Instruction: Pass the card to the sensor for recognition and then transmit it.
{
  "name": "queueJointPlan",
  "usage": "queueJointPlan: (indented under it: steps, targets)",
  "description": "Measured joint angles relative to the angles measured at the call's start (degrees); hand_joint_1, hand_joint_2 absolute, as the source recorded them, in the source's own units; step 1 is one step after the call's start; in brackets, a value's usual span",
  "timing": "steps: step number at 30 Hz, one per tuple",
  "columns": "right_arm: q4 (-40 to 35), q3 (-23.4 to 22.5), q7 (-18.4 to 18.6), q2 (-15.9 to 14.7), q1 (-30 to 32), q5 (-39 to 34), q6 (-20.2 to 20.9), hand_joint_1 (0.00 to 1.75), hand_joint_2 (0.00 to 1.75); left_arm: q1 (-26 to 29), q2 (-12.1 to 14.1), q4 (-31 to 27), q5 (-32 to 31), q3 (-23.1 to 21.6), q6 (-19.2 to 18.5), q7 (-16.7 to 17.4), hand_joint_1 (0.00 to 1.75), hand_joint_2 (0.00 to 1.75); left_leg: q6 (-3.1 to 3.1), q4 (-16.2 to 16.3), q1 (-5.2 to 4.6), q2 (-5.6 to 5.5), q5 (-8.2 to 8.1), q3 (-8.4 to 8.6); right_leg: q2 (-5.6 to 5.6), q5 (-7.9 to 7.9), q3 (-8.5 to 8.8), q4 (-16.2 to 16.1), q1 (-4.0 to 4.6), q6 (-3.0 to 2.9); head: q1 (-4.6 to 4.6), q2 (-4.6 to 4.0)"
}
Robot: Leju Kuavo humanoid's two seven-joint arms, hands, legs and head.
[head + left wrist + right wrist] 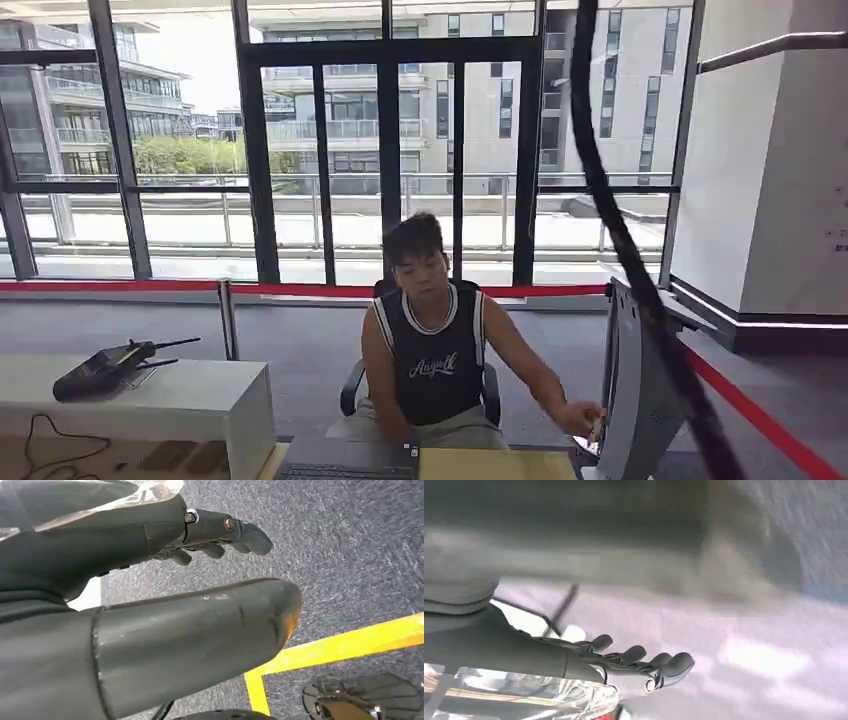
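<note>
- The left hand (200, 540) hangs over grey carpet (350, 545) with its fingers (250, 535) stretched out and slightly apart, gripping nothing; the thick thumb (200, 635) lies apart from them.
- A yellow line (345, 642) is marked on the carpet below this hand.
- The right hand (624, 667) is likewise spread, dark fingers (674, 665) fanned side by side, with nothing in it; the background behind it is blurred.
- In the head view a person (432, 340) in a dark sleeveless top sits on a chair behind the bench (490, 465), facing the robot.
- The person's hand (578, 417) reaches out to the edge of a grey upright screen (640, 400) at the bench's right end; something small and pale seems to be at the fingertips, but I cannot tell whether it is the card.
- A keyboard (345, 470) lies on the bench in front of the person.
- A white counter (150, 400) stands to the left, with a black phone-like device (105, 368) on top.
- A red barrier strip (300, 290) runs behind the person, with glass doors (390, 150) beyond.
- A black cable (620, 230) hangs across the right side of the head view.
</note>
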Motion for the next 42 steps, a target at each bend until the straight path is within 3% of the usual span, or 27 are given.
queueJointPlan:
  steps: [11, 17, 21, 30, 37, 42]
  targets:
    - [-16.3, 5.7, 4.6, -6.8, -6.5, 4.1, 8.7, 0.0, 1.75, -0.2, 0.0, 0.0, -0.3, -1.3, -0.3, -1.1, 0.0, 0.0, 0.0, 0.0, -0.01, -0.03, 0.01, -0.09, -0.01, 0.0, -0.03, 0.0, -0.01, 0.01, -0.02, 0.0]
    - [-25.2, 9.8, 3.5, -7.3, -12.9, 5.7, 11.8, 0.0, 1.75, -0.3, 0.0, 0.0, -0.2, -1.7, -0.3, -1.1, 0.0, 0.0, 0.0, 0.0, -0.01, -0.03, 0.04, -0.18, -0.01, 0.01, -0.06, 0.2, -0.02, 0.0, 0.0, 0.0]
    - [-29.9, 14.2, 1.7, -5.8, -19.0, 7.3, 13.2, 0.0, 1.75, -0.4, -0.2, 0.0, 0.1, -1.7, -0.1, -0.9, 0.0, 0.0, -0.02, 0.0, 0.01, -0.05, 0.11, -0.18, -0.03, 0.01, -0.08, 0.2, 0.01, 0.0, -0.02, 0.0]
    - [-34.2, 26.4, -1.9, 2.0, -31.9, 10.0, 12.0, 0.0, 1.75, -0.6, -0.6, 0.0, 0.3, -1.8, 0.5, -0.7, 0.0, 0.0, -0.09, 0.0, 0.09, -0.1, 0.19, -0.23, -0.09, 0.02, -0.22, 0.3, 0.09, -0.04, 0.02, 0.0]
    - [-33.9, 34.5, -2.8, 7.2, -35.6, 10.0, 9.9, 0.0, 1.75, -0.6, -0.8, 0.0, 0.0, -2.8, 0.3, -0.9, 0.0, 0.0, -0.1, 0.0, 0.13, -0.11, 0.19, -0.27, -0.1, 0.02, -0.31, 0.2, 0.11, -0.11, -0.02, 0.0]
    - [-33.2, 38.0, -3.2, 9.6, -36.5, 9.8, 8.4, 0.0, 1.75, -0.4, -0.9, 0.0, 0.0, -3.2, 0.2, -0.9, 0.0, 0.0, -0.1, 0.0, 0.13, -0.18, 0.19, -0.33, -0.19, 0.01, -0.33, 0.2, 0.11, -0.11, 0.0, 0.0]
